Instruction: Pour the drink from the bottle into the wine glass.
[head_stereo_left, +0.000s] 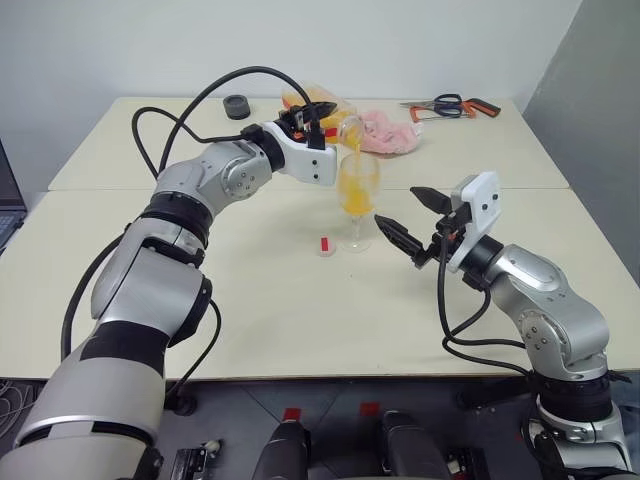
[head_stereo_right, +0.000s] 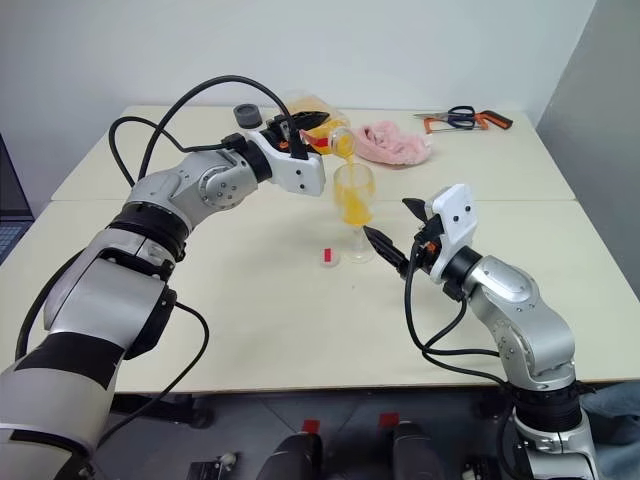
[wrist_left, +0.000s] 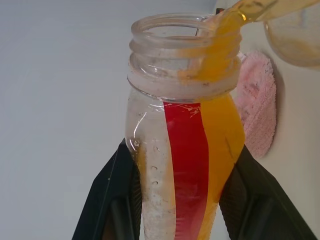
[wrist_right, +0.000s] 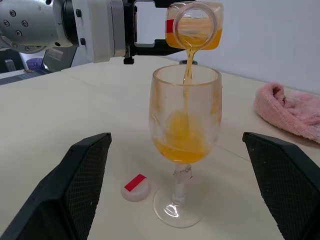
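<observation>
My left gripper is shut on the clear bottle with a red label strip, and holds it tipped on its side above the wine glass. A thin stream of orange drink runs from the bottle's open mouth into the bowl. Orange drink fills the lower part of the bowl. The glass stands upright on the cream table. My right gripper is open just to the right of the glass, its two fingers pointing toward it without touching. The white cap lies by the glass's foot.
A pink cloth lies behind the glass. Scissors and a small saw rest at the far right of the table. A black ring sits at the far left.
</observation>
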